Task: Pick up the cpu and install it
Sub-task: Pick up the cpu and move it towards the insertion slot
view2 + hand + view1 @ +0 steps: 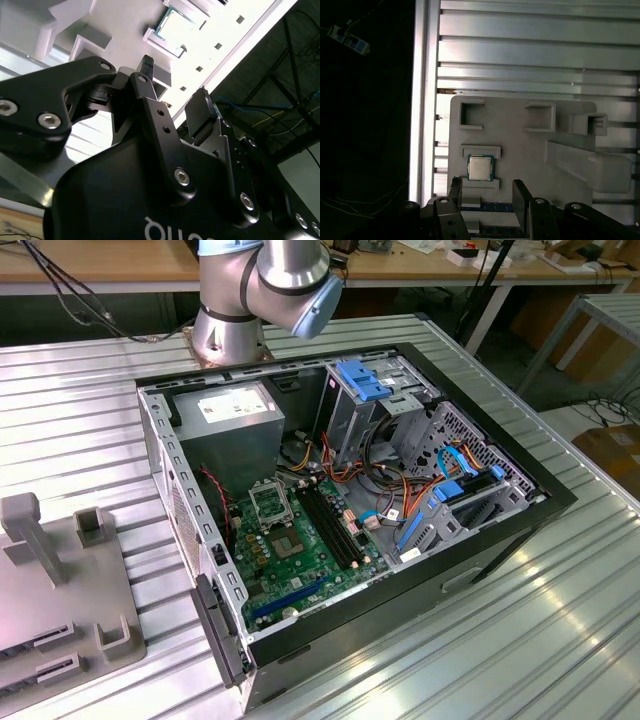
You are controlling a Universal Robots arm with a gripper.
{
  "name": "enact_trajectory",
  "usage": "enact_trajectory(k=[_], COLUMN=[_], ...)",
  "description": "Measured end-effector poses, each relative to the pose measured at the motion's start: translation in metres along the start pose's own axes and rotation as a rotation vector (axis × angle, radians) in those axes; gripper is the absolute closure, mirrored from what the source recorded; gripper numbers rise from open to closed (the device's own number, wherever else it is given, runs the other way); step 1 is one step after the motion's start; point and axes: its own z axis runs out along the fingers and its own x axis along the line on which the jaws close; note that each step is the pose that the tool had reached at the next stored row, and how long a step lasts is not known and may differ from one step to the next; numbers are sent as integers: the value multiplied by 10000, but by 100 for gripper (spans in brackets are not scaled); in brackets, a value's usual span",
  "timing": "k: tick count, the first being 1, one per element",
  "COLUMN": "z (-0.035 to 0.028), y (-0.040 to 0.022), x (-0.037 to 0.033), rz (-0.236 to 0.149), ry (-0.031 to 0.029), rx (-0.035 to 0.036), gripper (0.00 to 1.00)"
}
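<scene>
While the gripper is hovering over the matte grey fixture plate, we are noting its two black fingers standing wide apart with nothing between them. In the second wrist view they are showing as slim, flat-sided bars with ridged tips, pinned to a black linkage by bright round screw heads.

The cpu is lying flat on the plate: a small, thin square with a dull silver-grey metal face and a narrow darker rim. It is sitting between two low raised ledges of the plate, one along each of two opposite edges. It is probably touching both, though the glare is keeping us from being sure. The gripper is near it but apart from it, and the chip is lying just beyond the fingertips, roughly in line with the gap.

Elsewhere the plate is carrying open-sided square pockets and a long rounded block, all in the same smooth grey. It is resting on a ribbed aluminium table whose slats are shining.

In the exterior view the open computer case is lying on its side on that table. Inside, the green motherboard is facing up, its silver-framed square socket sitting just beside a grey metal box with a white label.
</scene>
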Motion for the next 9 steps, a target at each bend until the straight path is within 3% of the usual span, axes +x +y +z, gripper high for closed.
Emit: enact_trajectory(k=[7, 9], z=[158, 168], y=[-8, -8], x=[3, 3], rz=[98, 101], ry=[-2, 1], rx=[-1, 1], gripper=[47, 47])
